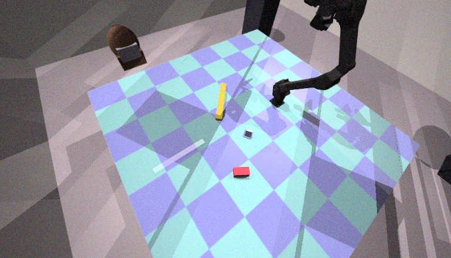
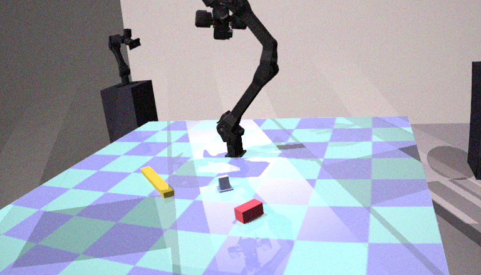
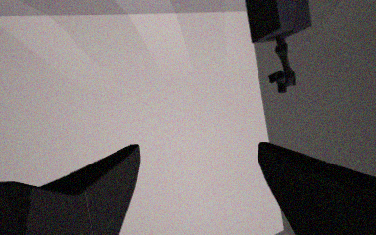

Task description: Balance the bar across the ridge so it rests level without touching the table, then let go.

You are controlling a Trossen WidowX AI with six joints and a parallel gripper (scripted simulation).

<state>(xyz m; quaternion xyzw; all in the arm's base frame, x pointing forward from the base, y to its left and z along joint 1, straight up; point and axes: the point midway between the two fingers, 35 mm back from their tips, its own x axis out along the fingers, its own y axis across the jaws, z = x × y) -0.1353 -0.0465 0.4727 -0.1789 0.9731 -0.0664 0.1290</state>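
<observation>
The yellow bar (image 1: 221, 102) (image 2: 156, 181) lies on the checkered table (image 1: 212, 220) (image 2: 329, 259). The ridge, a small grey piece (image 1: 248, 133) (image 2: 223, 182) with a pale top edge and thin base, stands on the table, apart from the bar. In the top view it is right of the bar's near end. My gripper (image 3: 199, 151) (image 2: 221, 20) is open with nothing between its fingers. It is raised high above the table, far from bar and ridge, and the wrist view shows only wall and background.
A red block (image 1: 241, 171) (image 2: 248, 211) lies near the ridge, apart from it. A pale strip (image 1: 179, 156) shows on the table in the top view. A brown chair (image 1: 123, 42) is beyond the table. A dark pedestal (image 2: 131, 107) carries another arm (image 2: 120, 56) (image 3: 284, 66).
</observation>
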